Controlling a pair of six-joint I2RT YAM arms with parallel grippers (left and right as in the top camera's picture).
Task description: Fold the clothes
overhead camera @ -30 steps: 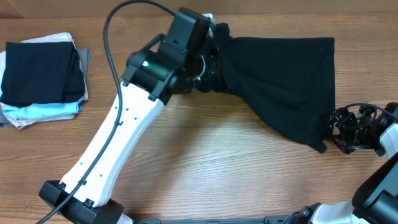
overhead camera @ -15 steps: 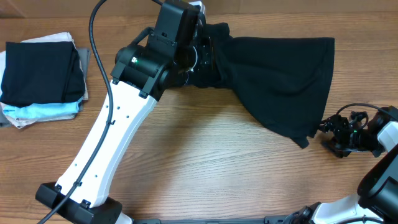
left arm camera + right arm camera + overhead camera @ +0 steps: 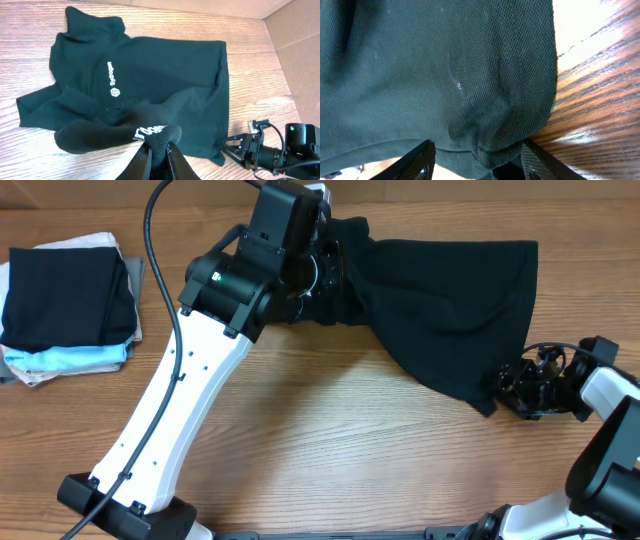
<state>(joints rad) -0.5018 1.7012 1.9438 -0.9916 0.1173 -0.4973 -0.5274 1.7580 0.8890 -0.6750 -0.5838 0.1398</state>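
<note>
The black T-shirt [image 3: 460, 310] lies partly spread at the table's back right, its white chest logo [image 3: 114, 80] facing up. My left gripper [image 3: 159, 147] is shut on a bunched sleeve hem with white lettering [image 3: 149, 131], held well above the table at the shirt's left end [image 3: 335, 275]. My right gripper [image 3: 503, 388] sits at the shirt's near right corner. In the right wrist view its fingers [image 3: 422, 159] stand apart, with that corner of fabric [image 3: 495, 130] bulging between them; the jaws are not pinching it.
A stack of folded garments [image 3: 70, 300], black on top of pale blue and white, sits at the left edge. A cardboard wall [image 3: 295, 45] rises behind the table. The left arm [image 3: 190, 400] crosses the table's middle diagonally.
My right gripper has slid left up to the shirt's near corner and its jaws have narrowed. The left gripper shifted slightly up and left with the sleeve, then held still.
</note>
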